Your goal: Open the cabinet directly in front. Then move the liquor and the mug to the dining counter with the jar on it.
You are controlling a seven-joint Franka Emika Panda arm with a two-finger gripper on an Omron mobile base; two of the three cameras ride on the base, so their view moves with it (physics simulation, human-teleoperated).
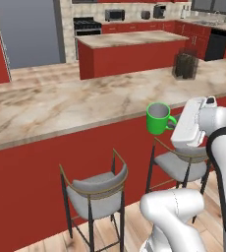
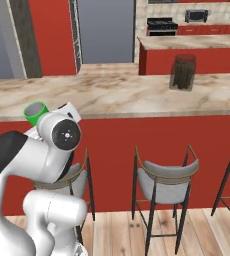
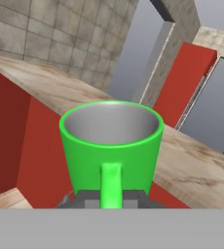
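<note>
The gripper is clamped on the green mug's handle, holding it upright in the air just short of the marbled desk's near edge. The jar stands farther right on the desk. Judged from this, the mug remains to be set down.

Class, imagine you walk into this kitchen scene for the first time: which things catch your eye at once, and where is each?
The bright green mug stands out first, held upright by its handle in the gripper with jaws shut, in front of the red face of the dining counter. Next comes the dark jar standing on that marbled top, farther to the right. Below, grey-seated stools line the counter's front.
</note>
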